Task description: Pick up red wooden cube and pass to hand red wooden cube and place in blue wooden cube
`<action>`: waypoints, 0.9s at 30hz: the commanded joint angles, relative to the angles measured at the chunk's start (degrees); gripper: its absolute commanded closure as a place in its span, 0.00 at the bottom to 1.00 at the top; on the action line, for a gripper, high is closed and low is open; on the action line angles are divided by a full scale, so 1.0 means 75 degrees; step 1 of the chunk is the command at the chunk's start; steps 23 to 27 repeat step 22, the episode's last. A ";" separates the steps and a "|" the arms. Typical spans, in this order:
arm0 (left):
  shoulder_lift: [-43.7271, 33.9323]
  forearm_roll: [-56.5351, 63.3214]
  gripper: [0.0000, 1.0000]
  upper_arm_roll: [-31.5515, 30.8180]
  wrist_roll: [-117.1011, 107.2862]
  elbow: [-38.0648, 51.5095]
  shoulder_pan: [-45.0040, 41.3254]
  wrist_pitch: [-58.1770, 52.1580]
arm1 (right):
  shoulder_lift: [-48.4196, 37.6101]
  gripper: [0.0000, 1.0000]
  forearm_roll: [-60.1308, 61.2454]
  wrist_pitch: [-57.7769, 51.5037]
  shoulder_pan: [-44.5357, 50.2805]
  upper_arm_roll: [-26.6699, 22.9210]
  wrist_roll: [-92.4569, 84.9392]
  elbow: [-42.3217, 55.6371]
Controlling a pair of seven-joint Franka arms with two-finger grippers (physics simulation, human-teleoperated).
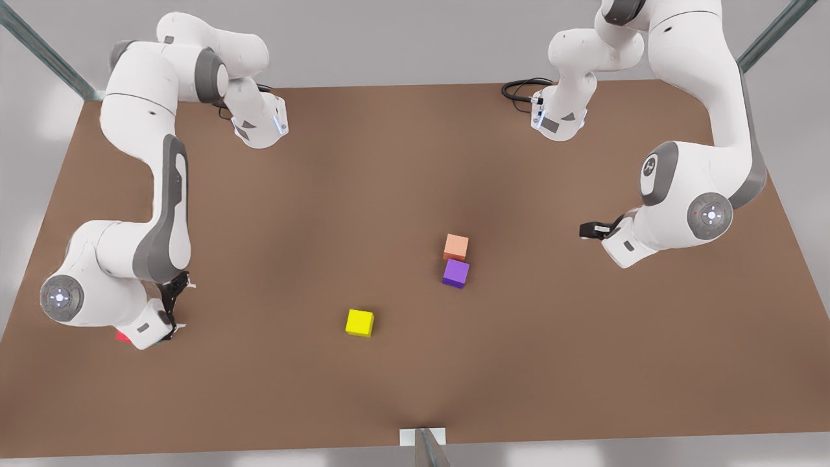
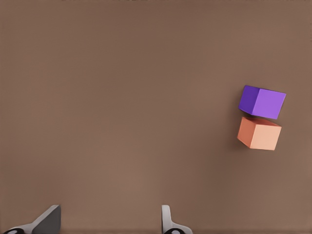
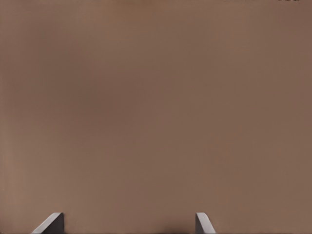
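Left hand (image 2: 109,222) hovering over bare desk (image 1: 402,162), fingers spread, purple cube (image 2: 262,102) touching salmon cube (image 2: 259,133) off to its side, right hand (image 1: 174,308) fingers spread, red wooden cube (image 1: 122,336) mostly hidden beneath that arm, yellow cube (image 1: 359,322) well apart.

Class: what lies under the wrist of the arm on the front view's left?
A corner of the red wooden cube peeks out; the arm covers the rest.

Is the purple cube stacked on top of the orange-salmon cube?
No: in the front view the purple cube sits beside the orange-salmon cube, both on the table.
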 commanded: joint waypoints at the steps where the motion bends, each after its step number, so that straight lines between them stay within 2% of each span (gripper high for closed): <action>1: -0.0013 -0.0005 0.00 -0.0012 -0.0110 0.0004 -0.0017 -0.0239 | -0.0135 0.00 -0.0430 -0.2721 0.0627 -0.0110 1.0958 0.0691; 3: -0.0024 -0.0005 0.00 -0.0012 -0.0099 0.0004 -0.0028 -0.0334 | -0.1179 0.00 -0.0454 -0.3109 0.0876 0.0007 1.1709 0.0611; 4: -0.0024 -0.0005 0.00 -0.0012 -0.0099 0.0004 -0.0052 -0.0334 | -0.1706 0.00 -0.0454 -0.3427 0.0595 0.0310 1.2354 0.0448; 5: -0.0013 -0.0017 0.00 -0.0012 -0.0052 0.0004 -0.0005 -0.0346 | -0.2572 0.00 -0.1494 -0.3286 -0.0342 0.2007 1.2647 -0.0173; 6: -0.0013 -0.0017 0.00 -0.0024 -0.0063 -0.0008 -0.0087 -0.0381 | -0.3299 0.00 -0.2001 -0.2830 -0.0566 0.2585 1.2777 -0.1075; 7: -0.0013 -0.0017 0.00 -0.0118 -0.0040 0.0004 -0.0028 -0.0509 | -0.3698 0.00 -0.1919 -0.2162 -0.0671 0.2585 1.2624 -0.1837; 11: -0.0036 0.0007 0.00 -0.0106 -0.0075 0.0027 0.0042 -0.0756 | -0.3851 0.00 -0.1813 -0.1739 -0.0695 0.2573 1.2624 -0.2213; 18: -0.0060 -0.0005 0.00 -0.0118 -0.0063 0.0297 0.0148 -0.0779 | -0.3933 0.00 -0.1813 -0.1423 -0.0753 0.2526 1.2495 -0.2448; 21: -0.0060 -0.0017 0.00 -0.0118 -0.0063 0.0297 0.0124 -0.0767 | -0.4308 0.00 -0.1813 -0.1024 -0.0765 0.2515 1.2308 -0.2999; 27: -0.0060 -0.0017 0.00 -0.0130 -0.0063 0.0308 0.0112 -0.0779 | -0.4320 0.00 -0.1813 -0.1024 -0.0765 0.2503 1.2308 -0.3034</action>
